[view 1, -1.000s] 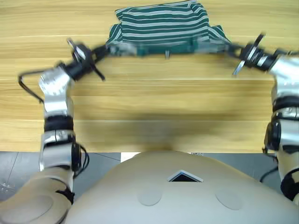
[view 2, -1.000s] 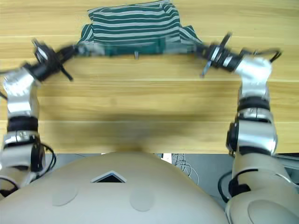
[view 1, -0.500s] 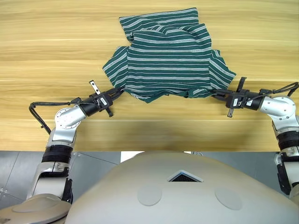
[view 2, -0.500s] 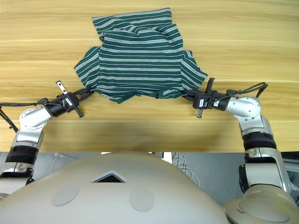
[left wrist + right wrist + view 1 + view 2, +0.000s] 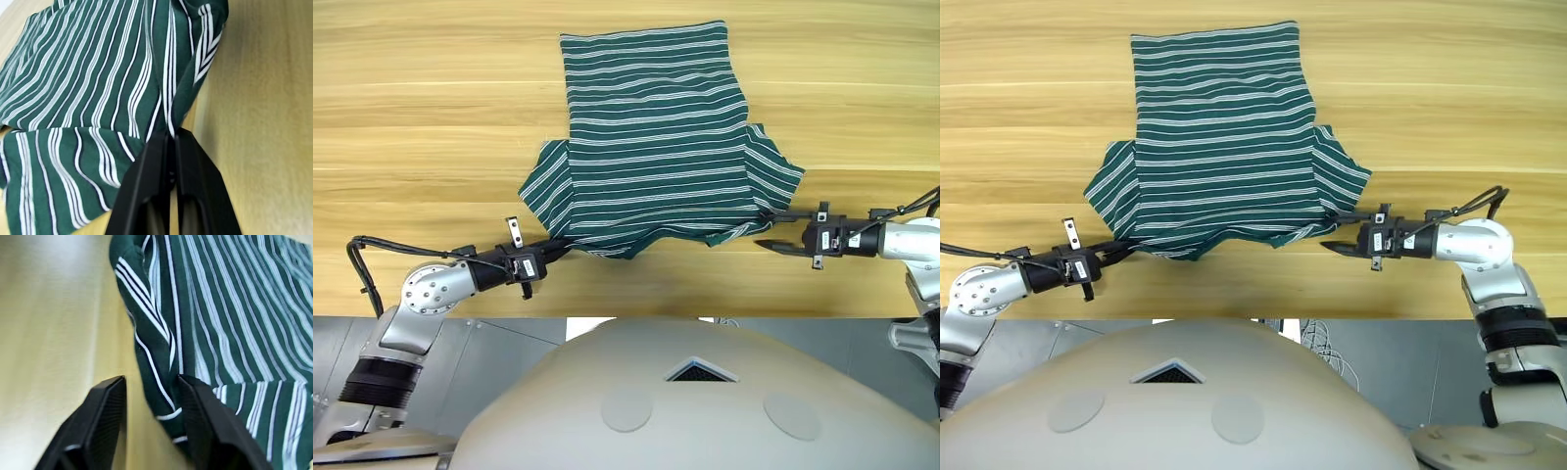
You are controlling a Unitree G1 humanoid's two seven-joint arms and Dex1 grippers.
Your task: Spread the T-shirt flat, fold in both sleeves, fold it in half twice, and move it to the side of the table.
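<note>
T-shirt since a moment ago: the T-shirt (image 5: 656, 137) has been drawn out toward the near edge, and the bunched fold at its far end has flattened. Both arms have pulled in nearer.
T-shirt now: it lies lengthwise on the counter (image 5: 411, 147), hem far and shoulders near, with the near edge rumpled between the two arms.
Left fingers: the left fingers (image 5: 556, 251) are together, clamped on the near-left corner of the cloth.
Right fingers: the right fingers (image 5: 773, 246) stand apart at the near-right corner, which they pinched half a second ago. The cloth edge lies against one finger but is not gripped.
Sleeves: the left sleeve (image 5: 545, 181) and right sleeve (image 5: 773, 166) stick out to either side, not yet folded.
Risk: with only one corner held, I'd judge that more pull from the left arm would skew the shirt and drag in wrinkles. The right finger touching the cloth could snag and lift it as it backs away.
Containers: I see none; the counter alone carries the shirt.
</note>
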